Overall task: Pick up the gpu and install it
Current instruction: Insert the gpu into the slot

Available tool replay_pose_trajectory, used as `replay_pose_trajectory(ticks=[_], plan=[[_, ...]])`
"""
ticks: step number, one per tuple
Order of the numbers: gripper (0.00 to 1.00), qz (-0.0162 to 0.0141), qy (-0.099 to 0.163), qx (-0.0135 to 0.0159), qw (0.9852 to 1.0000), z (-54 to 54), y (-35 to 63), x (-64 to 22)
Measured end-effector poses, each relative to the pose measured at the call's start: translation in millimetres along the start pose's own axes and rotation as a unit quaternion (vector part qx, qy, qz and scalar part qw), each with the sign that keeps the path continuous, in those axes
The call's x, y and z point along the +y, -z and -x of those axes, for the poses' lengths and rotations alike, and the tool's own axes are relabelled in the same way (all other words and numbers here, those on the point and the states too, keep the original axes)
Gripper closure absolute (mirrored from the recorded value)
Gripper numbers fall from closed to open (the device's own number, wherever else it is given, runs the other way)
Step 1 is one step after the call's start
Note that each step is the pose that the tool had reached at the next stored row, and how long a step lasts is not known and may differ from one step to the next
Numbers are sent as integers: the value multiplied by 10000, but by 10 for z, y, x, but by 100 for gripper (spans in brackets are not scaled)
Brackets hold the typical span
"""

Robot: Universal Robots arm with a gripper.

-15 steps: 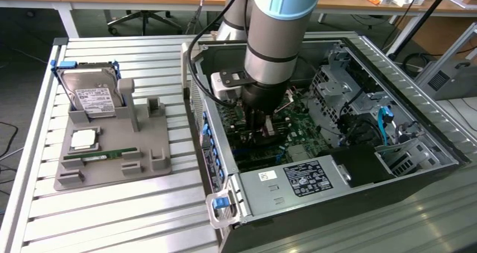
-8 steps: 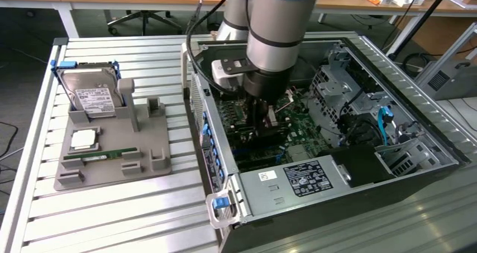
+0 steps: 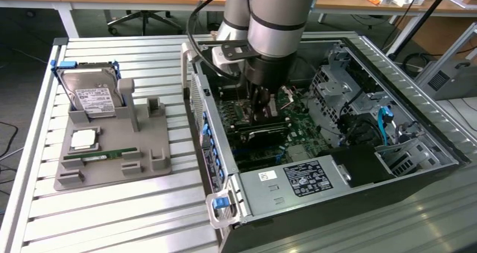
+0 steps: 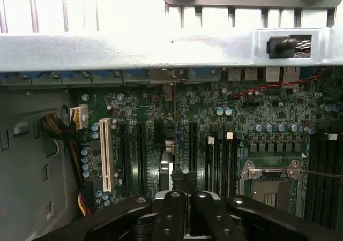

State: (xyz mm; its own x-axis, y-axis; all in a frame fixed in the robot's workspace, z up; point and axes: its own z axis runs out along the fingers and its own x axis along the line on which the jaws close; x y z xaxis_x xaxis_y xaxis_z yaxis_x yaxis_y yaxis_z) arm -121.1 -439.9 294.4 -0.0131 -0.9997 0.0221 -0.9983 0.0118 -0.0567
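The black claw at the end of the grey-and-silver robot arm is down inside the open black computer case, its fingers drawn together on the thin dark circuit card, the gpu. In the wrist view the gpu shows edge-on just ahead of the fingertips, standing upright over the green motherboard, in line with the long dark expansion slots, with its far end reaching toward the case's silvery rear wall. Whether it is fully seated in a slot cannot be told. In the exterior view the claw sits low over the motherboard, between the case's side wall and the drive cages.

To one side of the claw in the wrist view stands a white expansion slot; to the other side lies the square silver processor socket.

Well apart from the claw, outside the case, a grey moulded holder rests on the ribbed metal desk. It carries a silver boxy hard drive with a white label and a narrow green memory stick.
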Motion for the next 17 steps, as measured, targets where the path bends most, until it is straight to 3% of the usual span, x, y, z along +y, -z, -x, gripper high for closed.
replay_pose_trajectory(ticks=[2, 6, 9, 14, 17], plan=[[89, 21, -1, -12, 10000, 0, -3, -60], [89, 107, 3, -13, 9999, 1, -14, -246], [89, 202, 4, -14, 9998, 0, -28, -458], [89, 240, 5, -14, 9997, 1, -34, -577], [89, 242, 5, -14, 9997, 1, -35, -587]])
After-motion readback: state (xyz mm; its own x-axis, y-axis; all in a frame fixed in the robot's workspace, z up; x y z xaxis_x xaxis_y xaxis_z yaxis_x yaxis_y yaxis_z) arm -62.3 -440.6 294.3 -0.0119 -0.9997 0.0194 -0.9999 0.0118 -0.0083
